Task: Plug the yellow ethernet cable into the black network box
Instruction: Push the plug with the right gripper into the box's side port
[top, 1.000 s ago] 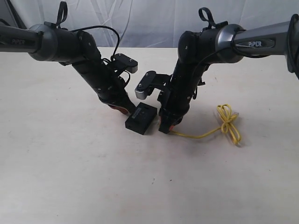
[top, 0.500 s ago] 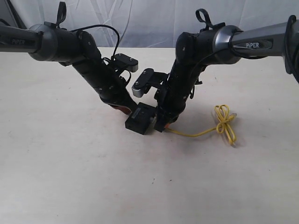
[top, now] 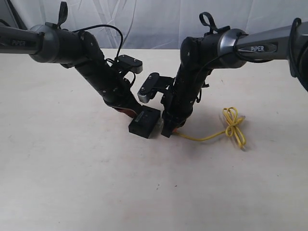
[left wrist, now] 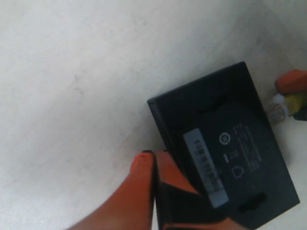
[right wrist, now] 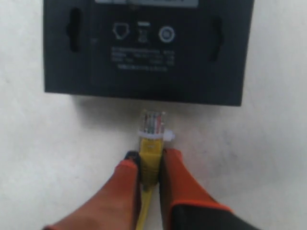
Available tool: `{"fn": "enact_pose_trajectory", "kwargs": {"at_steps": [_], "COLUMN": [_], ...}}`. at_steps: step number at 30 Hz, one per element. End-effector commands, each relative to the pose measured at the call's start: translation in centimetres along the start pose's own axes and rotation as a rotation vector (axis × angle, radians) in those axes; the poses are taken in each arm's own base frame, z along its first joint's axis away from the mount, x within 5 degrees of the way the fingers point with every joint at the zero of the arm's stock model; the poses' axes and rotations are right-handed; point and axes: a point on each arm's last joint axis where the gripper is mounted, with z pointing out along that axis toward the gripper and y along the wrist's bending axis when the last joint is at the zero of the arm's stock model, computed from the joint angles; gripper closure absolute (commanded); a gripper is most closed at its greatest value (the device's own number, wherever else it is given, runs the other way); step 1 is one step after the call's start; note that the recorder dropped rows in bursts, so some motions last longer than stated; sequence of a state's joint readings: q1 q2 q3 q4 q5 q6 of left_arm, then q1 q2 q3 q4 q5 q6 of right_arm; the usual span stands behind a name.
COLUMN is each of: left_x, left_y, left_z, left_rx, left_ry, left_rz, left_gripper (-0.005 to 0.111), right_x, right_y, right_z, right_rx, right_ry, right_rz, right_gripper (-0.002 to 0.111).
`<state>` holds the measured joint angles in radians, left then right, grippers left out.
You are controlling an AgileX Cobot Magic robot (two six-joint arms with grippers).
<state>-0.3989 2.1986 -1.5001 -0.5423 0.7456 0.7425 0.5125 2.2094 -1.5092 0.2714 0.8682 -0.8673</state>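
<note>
The black network box (top: 144,122) lies flat on the table between both arms, its pale label (left wrist: 205,167) facing up. My left gripper (left wrist: 154,155) is shut with nothing in it, its orange fingertips resting against one long side of the box (left wrist: 230,153). On the opposite side, my right gripper (right wrist: 149,160) is shut on the yellow ethernet cable (right wrist: 149,172) just behind its clear plug (right wrist: 152,123). The plug points at the box's side (right wrist: 148,48) with a small gap between them. The cable's looped bundle (top: 234,124) lies to the right.
The cream table (top: 72,183) carries only the box and cable. A white cloth backdrop (top: 154,19) hangs behind. Both arms lean in toward the middle, their wrist cameras (top: 149,86) close together above the box.
The right gripper pushed the plug left toward the box, then eased back slightly right; the looped bundle dragged along with it. The left gripper and box stayed put.
</note>
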Motion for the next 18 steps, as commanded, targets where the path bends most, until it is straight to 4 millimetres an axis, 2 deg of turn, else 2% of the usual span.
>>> {"fn": "enact_pose_trajectory", "kwargs": {"at_steps": [1,10,18], "left_x": [-0.1,-0.1,-0.1], "left_y": [-0.1,-0.2,-0.2], "left_z": [0.0,0.0,0.0], "left_rx": [0.01,0.012,0.016], "left_ry": [0.0,0.0,-0.001], "left_rz": [-0.003,-0.005,-0.009], "left_gripper": [0.107,0.107,0.107], "right_x": [0.1,0.0,-0.9], "right_y": [0.1,0.4,0.3], "right_z": [0.8,0.7,-0.7], "right_rx": [-0.004,-0.044,-0.071], "right_ry": [0.021,0.017,0.029], "right_rz": [-0.007,0.025,0.068], "right_gripper": [0.109,0.109,0.109]}}
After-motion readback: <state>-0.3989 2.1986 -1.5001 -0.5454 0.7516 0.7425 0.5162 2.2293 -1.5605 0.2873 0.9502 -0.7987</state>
